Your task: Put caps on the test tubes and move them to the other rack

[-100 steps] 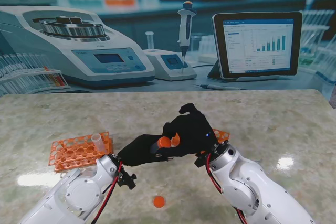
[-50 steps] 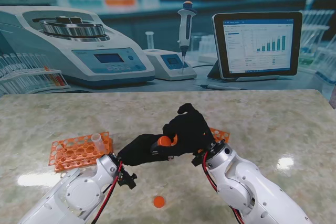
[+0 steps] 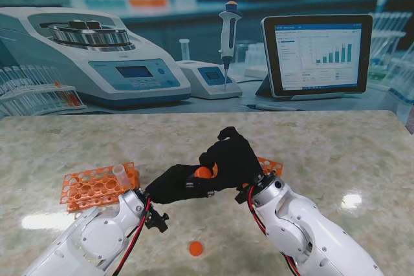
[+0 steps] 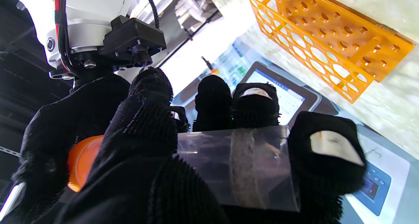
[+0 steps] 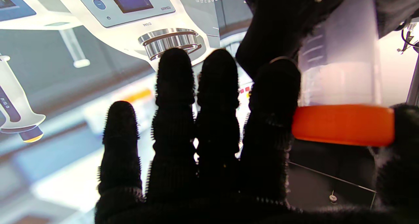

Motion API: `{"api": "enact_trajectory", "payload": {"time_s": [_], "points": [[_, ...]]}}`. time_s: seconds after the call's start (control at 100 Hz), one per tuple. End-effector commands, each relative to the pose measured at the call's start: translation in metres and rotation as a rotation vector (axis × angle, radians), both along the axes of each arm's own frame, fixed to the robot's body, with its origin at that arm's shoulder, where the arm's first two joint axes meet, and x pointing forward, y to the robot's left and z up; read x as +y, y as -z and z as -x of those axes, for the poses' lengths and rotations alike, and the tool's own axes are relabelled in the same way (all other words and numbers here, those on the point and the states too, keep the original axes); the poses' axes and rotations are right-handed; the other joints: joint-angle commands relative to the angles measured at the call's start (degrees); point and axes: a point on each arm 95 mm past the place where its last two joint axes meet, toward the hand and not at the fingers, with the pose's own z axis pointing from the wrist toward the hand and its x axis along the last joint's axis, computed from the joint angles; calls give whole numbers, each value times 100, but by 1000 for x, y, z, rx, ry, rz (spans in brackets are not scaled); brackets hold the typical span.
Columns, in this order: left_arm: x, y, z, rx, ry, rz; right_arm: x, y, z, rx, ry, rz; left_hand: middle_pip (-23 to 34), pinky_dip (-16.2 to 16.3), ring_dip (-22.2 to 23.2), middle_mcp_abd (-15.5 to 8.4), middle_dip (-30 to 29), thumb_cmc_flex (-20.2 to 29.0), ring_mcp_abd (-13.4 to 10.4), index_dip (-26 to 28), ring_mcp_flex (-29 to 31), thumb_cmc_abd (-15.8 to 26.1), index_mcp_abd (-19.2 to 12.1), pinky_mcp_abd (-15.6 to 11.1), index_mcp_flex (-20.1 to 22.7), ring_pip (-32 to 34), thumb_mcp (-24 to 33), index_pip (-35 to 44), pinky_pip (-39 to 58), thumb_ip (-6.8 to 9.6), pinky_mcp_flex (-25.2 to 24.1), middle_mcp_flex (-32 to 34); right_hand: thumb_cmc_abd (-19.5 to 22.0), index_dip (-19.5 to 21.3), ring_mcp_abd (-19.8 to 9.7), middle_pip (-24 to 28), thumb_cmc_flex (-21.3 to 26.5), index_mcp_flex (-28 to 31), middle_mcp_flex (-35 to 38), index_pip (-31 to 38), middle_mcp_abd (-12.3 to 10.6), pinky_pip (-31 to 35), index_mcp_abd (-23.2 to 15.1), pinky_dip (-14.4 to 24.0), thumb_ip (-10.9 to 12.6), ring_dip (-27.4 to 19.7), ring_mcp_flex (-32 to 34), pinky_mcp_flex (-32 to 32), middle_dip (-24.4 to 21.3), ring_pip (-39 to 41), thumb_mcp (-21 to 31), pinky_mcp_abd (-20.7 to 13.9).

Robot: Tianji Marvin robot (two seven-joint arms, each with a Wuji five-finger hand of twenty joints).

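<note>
Left hand (image 3: 173, 184) grips the clear test tube (image 4: 235, 166) mid-air over the tabletop (image 3: 336, 153). Right hand (image 3: 231, 158) fingers (image 5: 273, 119) pinch the orange cap (image 5: 342, 124) at the tube's mouth. Spare cap (image 3: 195, 247) lies nearer to me; orange rack (image 3: 97, 185) at left.

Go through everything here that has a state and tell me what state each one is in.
Clear plastic test tube: held roughly upright, orange cap on its mouth.
Left hand: shut on the tube.
Right hand: pinching the cap.
Loose orange cap: lying on the table.
Orange rack: holds one uncapped tube.
</note>
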Motion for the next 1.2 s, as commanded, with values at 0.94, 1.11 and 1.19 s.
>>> {"api": "enact_trajectory", "payload": {"time_s": [0.94,1.11,1.19], "points": [[-5,-4,2,-5,14,5,-8,-3,14,-14,7,-54,-30,-49,89,-204,-12,133,-61,186,24,325,-344,-371,107,202,68,103,492,23,174,33,750,-756,299,-1493,-436,-2415,-1928,-2618,364,-437,458,-16,190,-590,-1495,-924,-873,-1025,-12,249],[-4,-4,2,-6,14,3,-15,-5,18,-39,18,-57,-30,-42,90,-206,-11,140,-54,186,25,311,-335,-368,115,204,71,105,498,24,153,32,632,-821,270,-1514,-326,-2543,-2014,-2684,374,-443,586,-5,196,-603,-1512,-941,-918,-1023,4,259],[-4,-4,2,-6,13,1,-19,-6,20,-57,25,-53,-29,-40,91,-200,-10,141,-55,185,28,308,-333,-373,118,209,74,105,506,25,162,35,485,-831,256,-1521,-192,-2593,-2061,-2695,377,-445,642,2,194,-605,-1513,-946,-932,-1020,16,265]]}}
